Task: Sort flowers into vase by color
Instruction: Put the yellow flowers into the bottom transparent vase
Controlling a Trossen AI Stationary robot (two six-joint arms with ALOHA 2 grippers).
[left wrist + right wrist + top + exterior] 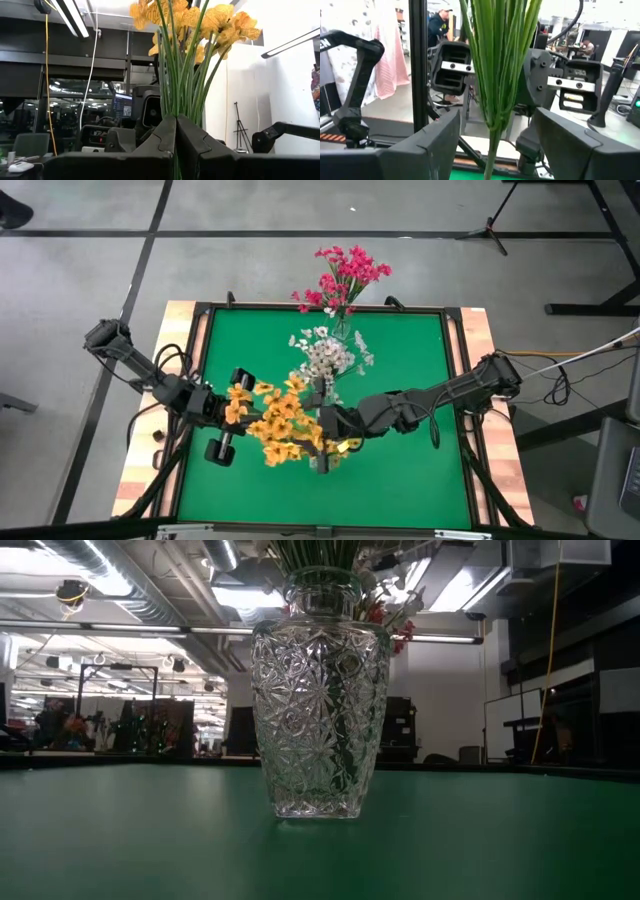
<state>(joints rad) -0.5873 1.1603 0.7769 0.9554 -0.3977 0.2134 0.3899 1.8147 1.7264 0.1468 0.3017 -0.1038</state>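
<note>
In the high view, a bunch of yellow-orange flowers (282, 423) stands upright between my two grippers over the green mat. My left gripper (234, 416) (176, 125) reaches in from the table's left and is shut on the bunch's green stems. My right gripper (336, 426) (497, 115) comes from the right and is open, one finger on each side of the same stems (497, 65) without touching them. The white flowers (326, 356) stand mid-table. The magenta-pink flowers (342, 273) stand in a vase at the far edge. My left gripper pinches the lower part of the yellow-orange bunch's stems (176, 102) between its two fingers, coming level from the table's left, across the stems. Several stems are gathered in the hold. The bunch stands upright, with blossoms (220, 22) above the fingers and stem ends (492, 127) hanging below.
A cut-glass vase (320, 690) fills the low view, with green stems showing above its mouth, standing on the green mat (150, 840). The mat has a dark raised frame (200, 360) on a wooden table. People and furniture show in the room beyond.
</note>
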